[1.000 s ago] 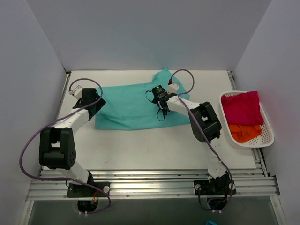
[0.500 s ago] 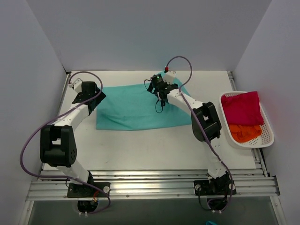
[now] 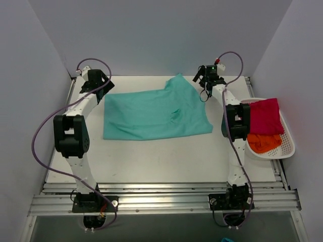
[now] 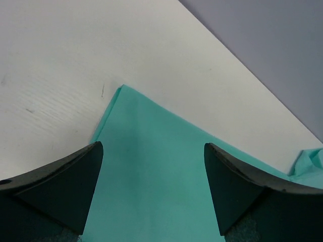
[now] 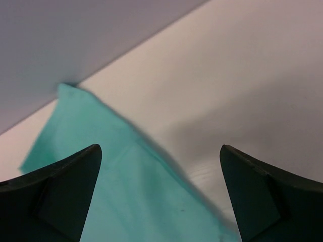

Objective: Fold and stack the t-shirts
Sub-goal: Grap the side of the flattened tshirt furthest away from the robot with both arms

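We judge the job barely begun: the teal t-shirt (image 3: pixel 151 113) lies folded in half lengthwise across the far half of the worktop (image 3: pixel 151 161). The crimson-pink t-shirt (image 3: pixel 262 116) and orange t-shirt (image 3: pixel 263 142) sit bunched in the mesh basket (image 3: pixel 290 147) at the right, and nothing is stacked. Only the wrist views show the left claw (image 4: pixel 152 148) and right claw (image 5: pixel 159 148) spread apart, holding nothing, by the shirt's far edge; only the top view shows the basket.
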`<state>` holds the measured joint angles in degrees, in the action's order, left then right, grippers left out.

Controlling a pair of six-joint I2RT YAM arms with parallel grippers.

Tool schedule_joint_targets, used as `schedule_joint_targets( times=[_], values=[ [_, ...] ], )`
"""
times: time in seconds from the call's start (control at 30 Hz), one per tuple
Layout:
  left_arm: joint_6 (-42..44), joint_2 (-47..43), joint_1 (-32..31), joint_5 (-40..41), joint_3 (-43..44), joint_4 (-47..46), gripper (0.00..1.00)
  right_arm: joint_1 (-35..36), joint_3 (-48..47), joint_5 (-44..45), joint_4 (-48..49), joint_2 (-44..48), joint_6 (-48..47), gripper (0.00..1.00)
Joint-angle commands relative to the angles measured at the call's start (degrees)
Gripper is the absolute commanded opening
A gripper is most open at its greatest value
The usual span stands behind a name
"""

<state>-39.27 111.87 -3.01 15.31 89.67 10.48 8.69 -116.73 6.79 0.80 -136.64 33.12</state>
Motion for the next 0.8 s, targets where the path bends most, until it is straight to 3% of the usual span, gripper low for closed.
schedule_joint_targets(
  times=[0.0,0.1,0.57,0.77],
  values=[
    [1.91,6.24,1.33,-3.70,5.77,1.47,0.90,-0.33,-1.19,-8.52,5.97,-3.80,-1.92,1.00],
    [2.00,8.62,1.51,-4.41,7.98,2.18,0.89,-0.87,-6.31,-9.86,2.54,-7.59,-2.80,1.00],
    [0.69,10.02,2.48,-4.06,3.50,-0.11,0.90,-0.87,3.17,-10.92,9.04,-5.39,0.01,0.98],
    [-0.81,12.40,2.65,-5.99,2.97,-0.81,0.86,-1.04,3.79,-11.97,9.31,-7.23,-0.95,0.84]
  ],
)
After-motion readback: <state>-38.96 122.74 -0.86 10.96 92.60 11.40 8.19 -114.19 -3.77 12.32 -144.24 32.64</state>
